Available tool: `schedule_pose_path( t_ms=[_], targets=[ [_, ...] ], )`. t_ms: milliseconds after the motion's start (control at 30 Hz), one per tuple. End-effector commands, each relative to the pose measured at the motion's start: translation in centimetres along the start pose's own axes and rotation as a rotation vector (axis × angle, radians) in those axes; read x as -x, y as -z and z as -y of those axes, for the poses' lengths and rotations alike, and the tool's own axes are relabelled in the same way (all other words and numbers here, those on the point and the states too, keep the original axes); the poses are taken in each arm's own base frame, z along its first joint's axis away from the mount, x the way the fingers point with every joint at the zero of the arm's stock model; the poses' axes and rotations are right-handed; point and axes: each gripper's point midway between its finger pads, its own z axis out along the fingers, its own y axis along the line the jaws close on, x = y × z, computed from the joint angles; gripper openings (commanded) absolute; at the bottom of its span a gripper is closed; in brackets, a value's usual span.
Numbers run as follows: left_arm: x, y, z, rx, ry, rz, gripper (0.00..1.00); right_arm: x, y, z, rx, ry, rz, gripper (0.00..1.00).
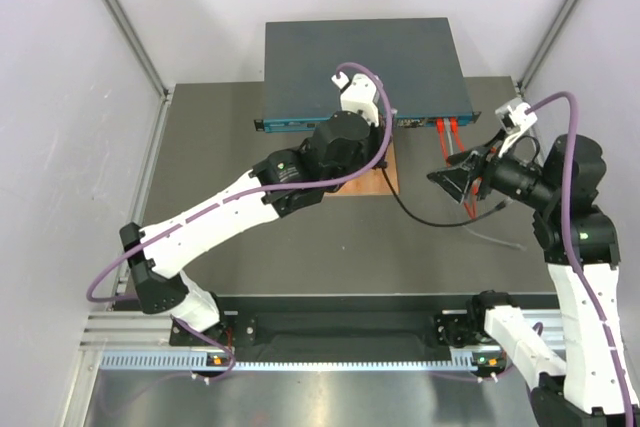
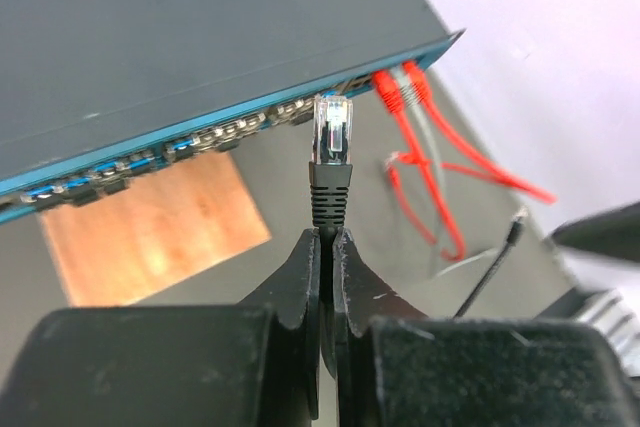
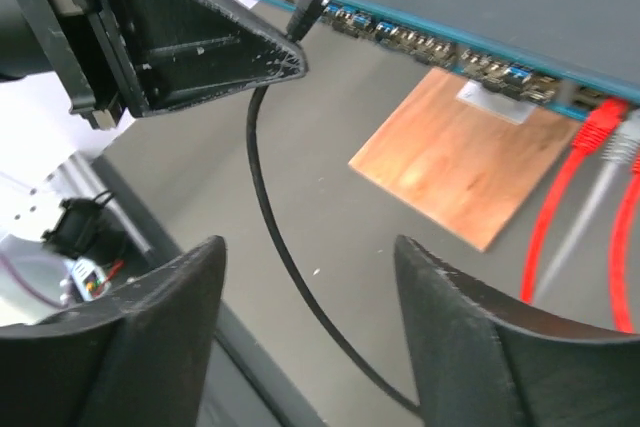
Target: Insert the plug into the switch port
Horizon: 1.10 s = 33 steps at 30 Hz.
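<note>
One plug (image 2: 332,137) pinched in left tool (image 2: 328,239), switch (image 2: 200,37) ports blurred, edges cropped

Your left arm (image 1: 220,212) extends forward, left gripper (image 2: 328,239) pinched tight on the plug (image 2: 332,147). Your right gripper (image 3: 308,247) holds its jaws apart.

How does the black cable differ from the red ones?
The black cable is unplugged, its plug held short of the switch by the left gripper; the red cables are plugged in. The black cable's end is lifted; the red cables drape onto the table. Both have booted plugs.
</note>
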Motion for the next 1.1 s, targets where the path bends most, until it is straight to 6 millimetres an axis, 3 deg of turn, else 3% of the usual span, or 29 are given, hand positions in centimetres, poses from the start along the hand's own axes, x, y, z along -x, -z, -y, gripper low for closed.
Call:
schedule_pose_path(
  t_ms=[0,333,767,867,900,967,1000,1033,1067],
  targets=[
    [1.8,0.1,1.7,-0.027,0.16,0.033,0.0,1.1,-0.8,-1.2,0.099,0.022,0.036,0.65],
    [0.5,-0.9,3.9,-0.064,0.232,-0.018,0.0,-0.7,-3.8,-1.8,0.189,0.01,-0.034,0.66],
    [0.8,-1.5,5.8,-0.102,0.274,-0.005,0.0,-2.5,-5.3,-1.1,0.174,-0.018,-0.05,0.63],
    [0.6,-1.5,6.0,-0.106,0.281,-0.016,0.0,-2.7,-5.5,-0.9,0.165,-0.017,-0.049,0.49],
    [0.4,-1.5,6.1,-0.106,0.283,-0.023,0.0,-2.8,-5.4,-1.0,0.171,-0.014,-0.05,0.27],
    [0.4,-1.3,6.3,-0.121,0.284,-0.028,0.0,-2.9,-5.2,-1.2,0.182,-0.006,-0.05,0.06],
    [0.4,-1.3,6.4,-0.127,0.281,-0.028,0.01,-3.0,-5.1,-1.3,0.186,0.001,-0.054,0.0],
    [0.6,-1.1,6.4,-0.132,0.28,-0.026,0.06,-3.0,-4.9,-1.5,0.192,0.006,-0.05,0.0],
    [1.2,-0.7,6.3,-0.138,0.282,-0.014,0.21,-3.0,-4.7,-1.6,0.195,0.006,-0.052,0.0]
  ],
)
